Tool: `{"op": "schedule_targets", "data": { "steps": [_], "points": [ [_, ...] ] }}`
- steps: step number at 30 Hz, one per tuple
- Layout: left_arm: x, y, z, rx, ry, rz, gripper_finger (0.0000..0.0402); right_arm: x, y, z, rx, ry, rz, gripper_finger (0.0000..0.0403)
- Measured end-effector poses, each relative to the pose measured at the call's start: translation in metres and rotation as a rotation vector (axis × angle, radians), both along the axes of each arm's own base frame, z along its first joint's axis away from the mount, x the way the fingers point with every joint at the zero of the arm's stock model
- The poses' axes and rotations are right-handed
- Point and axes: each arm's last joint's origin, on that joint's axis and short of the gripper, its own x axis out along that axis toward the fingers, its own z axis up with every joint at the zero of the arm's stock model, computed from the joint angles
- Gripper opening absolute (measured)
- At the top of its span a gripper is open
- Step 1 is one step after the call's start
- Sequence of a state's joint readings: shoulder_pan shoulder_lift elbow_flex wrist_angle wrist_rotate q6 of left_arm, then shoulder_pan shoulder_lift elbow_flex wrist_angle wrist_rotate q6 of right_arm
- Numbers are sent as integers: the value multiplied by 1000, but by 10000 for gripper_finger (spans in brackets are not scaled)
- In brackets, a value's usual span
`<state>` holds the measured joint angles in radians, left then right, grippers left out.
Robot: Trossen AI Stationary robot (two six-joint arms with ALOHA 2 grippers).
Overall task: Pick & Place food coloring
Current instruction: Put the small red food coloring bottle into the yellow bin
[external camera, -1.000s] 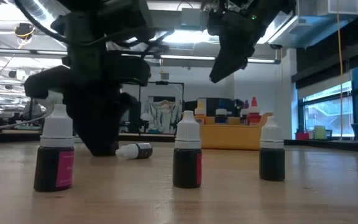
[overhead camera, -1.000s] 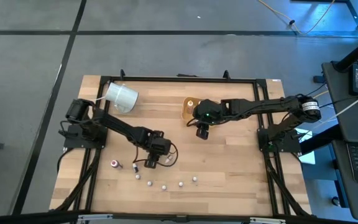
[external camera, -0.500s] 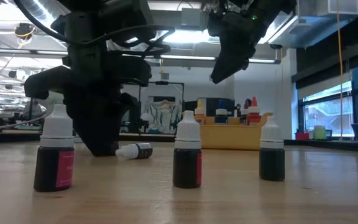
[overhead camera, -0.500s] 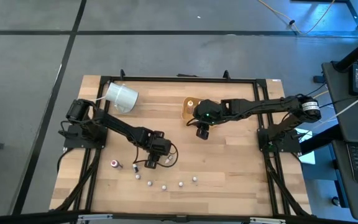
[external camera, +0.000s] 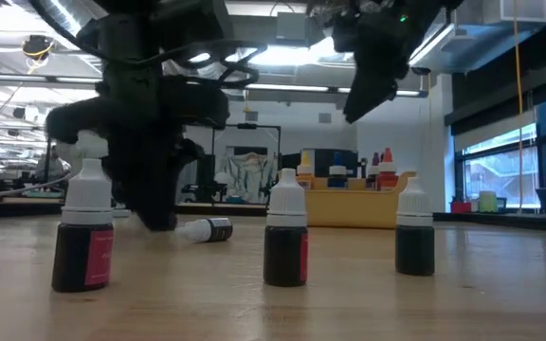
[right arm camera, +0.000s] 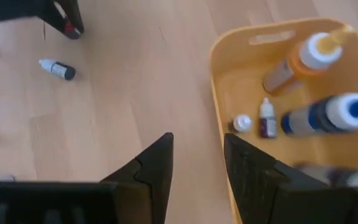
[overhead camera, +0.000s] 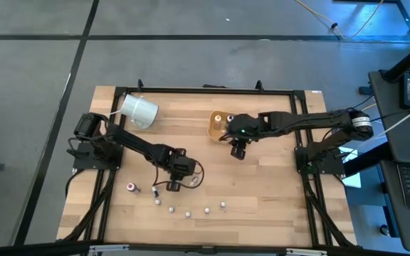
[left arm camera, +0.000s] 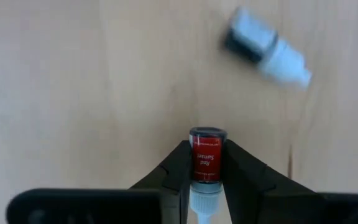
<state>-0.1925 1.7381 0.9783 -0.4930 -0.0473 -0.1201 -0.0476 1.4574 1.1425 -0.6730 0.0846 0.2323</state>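
A tiny food coloring bottle (left arm camera: 207, 155) with a red label and a white cap sits between the fingers of my left gripper (overhead camera: 171, 185), which is shut on it at the table's middle left. Another small bottle (overhead camera: 155, 190) lies on its side just beside that gripper. Several more food coloring bottles (overhead camera: 188, 212) stand upright in a row near the front edge. My right gripper (right arm camera: 197, 146) hangs open above the table, next to the tan-orange tray (overhead camera: 214, 126), with nothing between its fingers. My left gripper pinches the red-labelled body (left arm camera: 207, 163) of the little bottle between its two fingers, which come steeply from above and run down either side of it. The white cap points up toward the wrist and the dark base points at the table. Whether the base touches the wood cannot be told.
The tray (right arm camera: 224, 93) holds an orange bottle (right arm camera: 303, 62), a blue-capped bottle (right arm camera: 328, 115) and small vials. A large white cylinder (overhead camera: 138, 110) lies at the far left. A red-capped bottle (overhead camera: 132, 188) lies left of my left gripper. Bare wood stretches between the tray and the row.
My left gripper has shut on the small red-labelled bottle while staying at the same spot. My right gripper has drifted a little toward the table's right edge, beside the tray, still open.
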Motion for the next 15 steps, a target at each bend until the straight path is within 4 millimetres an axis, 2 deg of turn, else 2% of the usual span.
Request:
{"op": "schedule_targets", "data": {
  "steps": [6, 11, 15],
  "points": [
    [18, 9, 46, 1, -190, 108, 74, -22, 17, 31, -129, -98, -22, 144],
    [46, 30, 84, -44, -416, 173, 69, -38, 26, 49, -207, -174, -75, 144],
    [63, 51, 108, -22, -555, 180, 69, -47, 28, 54, -200, -183, -89, 144]
  ]
}}
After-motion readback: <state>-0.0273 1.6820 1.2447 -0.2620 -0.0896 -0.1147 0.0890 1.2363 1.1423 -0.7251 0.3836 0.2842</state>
